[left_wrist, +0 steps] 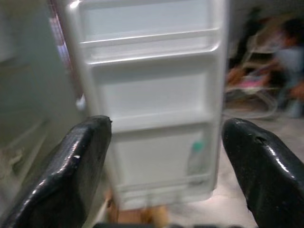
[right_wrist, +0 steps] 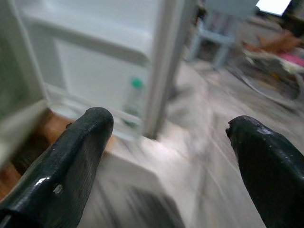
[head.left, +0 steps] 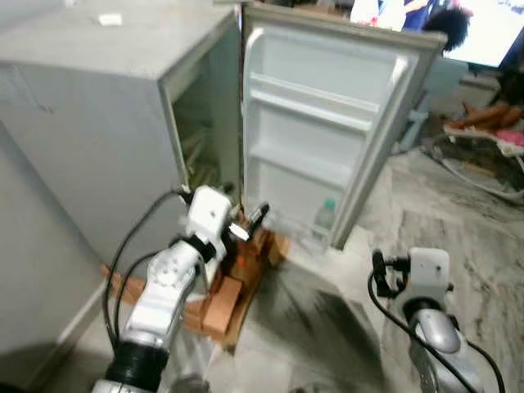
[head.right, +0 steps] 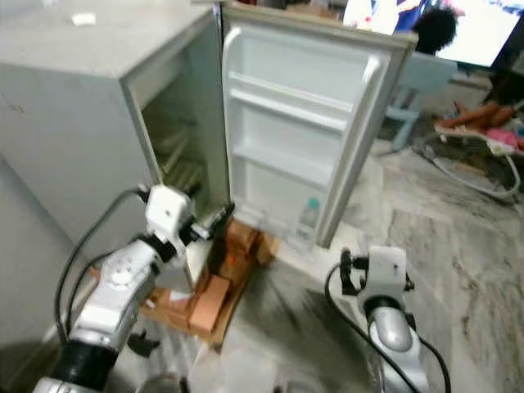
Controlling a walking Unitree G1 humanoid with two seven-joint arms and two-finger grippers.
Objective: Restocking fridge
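the fridge stands at about ten o'clock in the head views, a small grey box raised on wooden blocks, with its door swung wide open toward one o'clock. the white inner face of the door carries three shelf rails, and a clear bottle with a green cap stands upright in the lowest door rack, near the door's outer edge. inside the cabinet a wire shelf can just be made out; the rest of the interior is in shade.

the left gripper is raised at about seven o'clock, just in front of the hinge side of the opening, close to the bottom corner where door meets cabinet. in the left wrist view its two black fingers are spread wide apart and hold nothing; the bottle appears between them, farther off, at roughly two o'clock from the gripper in the head view and well apart from it.

the right gripper is held low at about five o'clock over the marbled floor. in the right wrist view its fingers are also spread wide with nothing between them, and the bottle stands ahead, near but not touching.
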